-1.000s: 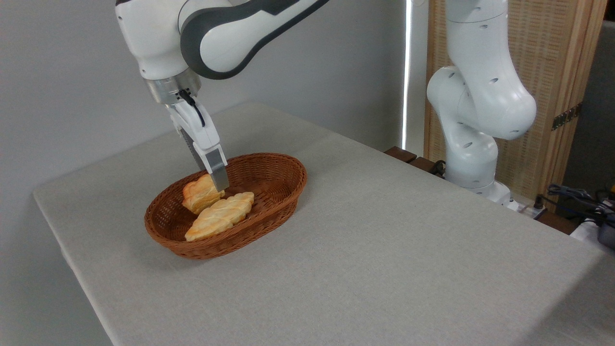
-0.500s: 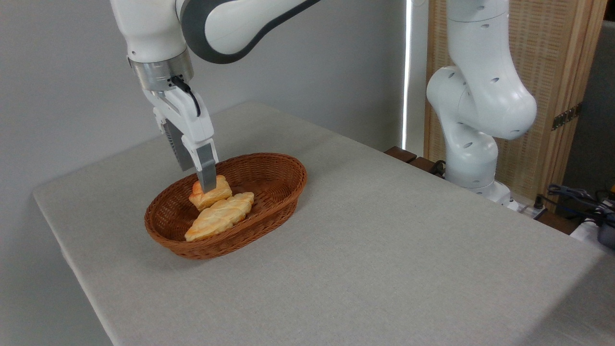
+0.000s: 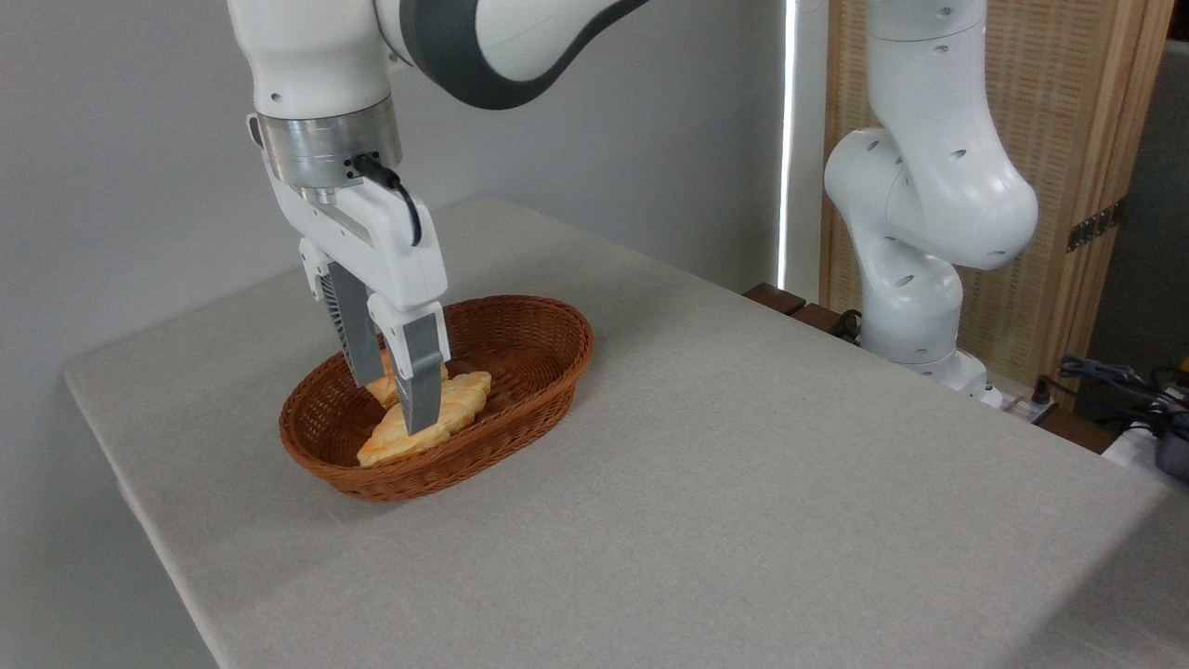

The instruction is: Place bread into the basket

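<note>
Grey-clothed table (image 3: 743, 483), plain wall behind: gripper (image 3: 398, 407) hangs over basket (image 3: 548, 346), fingers parted, holding nothing. Bread (image 3: 383, 388) lies in basket, just behind fingertips, mostly hidden, touching pale pastry (image 3: 455, 409).

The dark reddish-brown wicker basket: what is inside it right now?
Inside the wicker basket lie a pale yellow leaf-shaped pastry and a small orange bun. The gripper hangs in front and covers most of the bun, so its contact with the pastry cannot be seen.
</note>
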`<action>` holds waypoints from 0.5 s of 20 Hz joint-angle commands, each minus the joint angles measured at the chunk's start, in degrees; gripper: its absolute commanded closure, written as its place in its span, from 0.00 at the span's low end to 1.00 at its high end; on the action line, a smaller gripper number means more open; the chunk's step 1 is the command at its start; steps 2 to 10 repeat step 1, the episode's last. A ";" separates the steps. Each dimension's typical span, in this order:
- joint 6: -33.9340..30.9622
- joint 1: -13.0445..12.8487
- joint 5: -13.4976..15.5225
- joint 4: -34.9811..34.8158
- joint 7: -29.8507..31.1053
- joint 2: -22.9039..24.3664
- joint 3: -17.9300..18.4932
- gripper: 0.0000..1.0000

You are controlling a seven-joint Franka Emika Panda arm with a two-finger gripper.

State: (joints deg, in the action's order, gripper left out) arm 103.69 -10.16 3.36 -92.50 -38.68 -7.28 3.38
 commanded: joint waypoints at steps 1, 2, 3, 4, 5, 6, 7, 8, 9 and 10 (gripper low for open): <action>-0.68 -0.57 1.12 0.56 0.10 0.33 2.33 0.00; -0.68 -0.57 1.12 0.56 0.10 0.33 2.33 0.00; -0.68 -0.57 1.12 0.56 0.10 0.33 2.33 0.00; -0.68 -0.57 1.12 0.56 0.10 0.33 2.33 0.00; -0.68 -0.57 1.12 0.56 0.10 0.33 2.33 0.00; -0.68 -0.57 1.12 0.56 0.10 0.33 2.33 0.00; -0.68 -0.57 1.12 0.56 0.10 0.33 2.33 0.00; -0.68 -0.57 1.12 0.56 0.10 0.33 2.33 0.00; -0.68 -0.57 1.12 0.56 0.10 0.33 2.33 0.00; -0.68 -0.57 1.12 0.56 0.10 0.33 2.33 0.00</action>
